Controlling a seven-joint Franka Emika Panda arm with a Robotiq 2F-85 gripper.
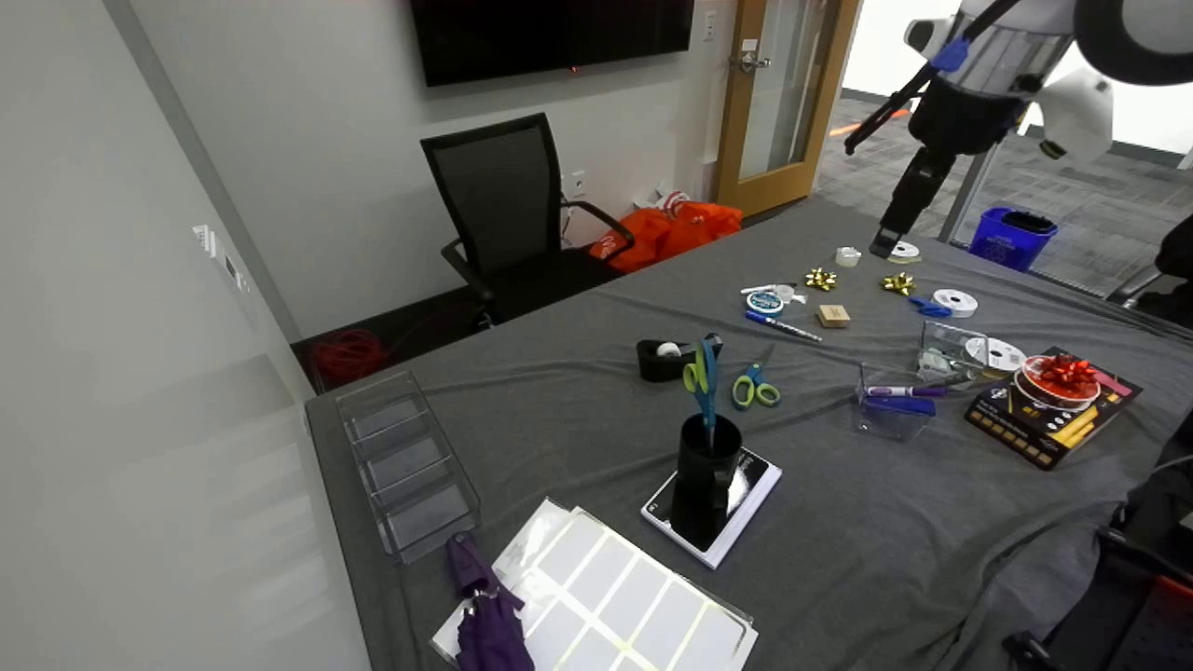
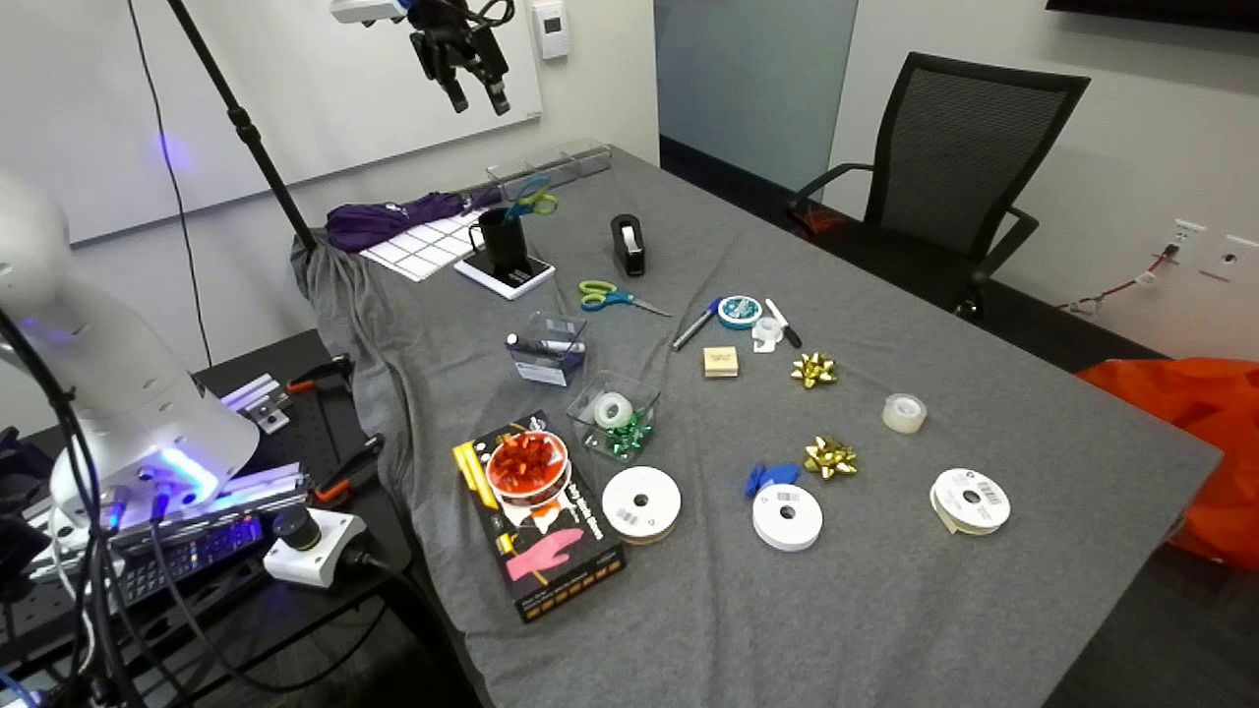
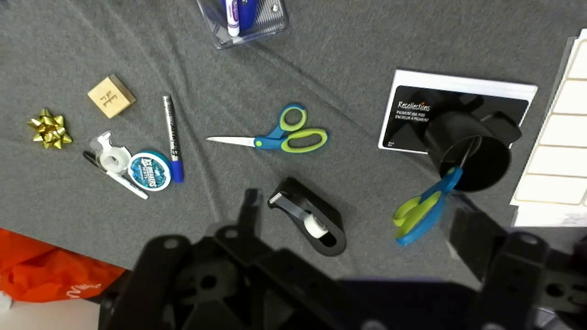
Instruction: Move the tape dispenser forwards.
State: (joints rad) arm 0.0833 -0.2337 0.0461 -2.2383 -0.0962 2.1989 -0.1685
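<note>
The tape dispenser (image 1: 660,365) is a low black block with a white tape roll, resting on the grey-covered table. It also shows in an exterior view (image 2: 629,252) and in the wrist view (image 3: 308,216), lying at a slant. My gripper (image 2: 481,106) is high above the table, open and empty. In the wrist view its fingers (image 3: 355,211) are spread wide, with the dispenser below, nearer the left finger. Nothing is between the fingers at their height. In an exterior view the gripper (image 1: 884,244) points downward.
A black mug (image 3: 458,142) with blue-green scissors stands on a white-edged ink pad beside the dispenser. Green-handled scissors (image 3: 275,141) lie near it. A blue marker (image 3: 173,137), mint tin (image 3: 149,171) and wooden block (image 3: 111,96) lie farther off. A clear divided tray (image 1: 410,466) sits at the table's edge.
</note>
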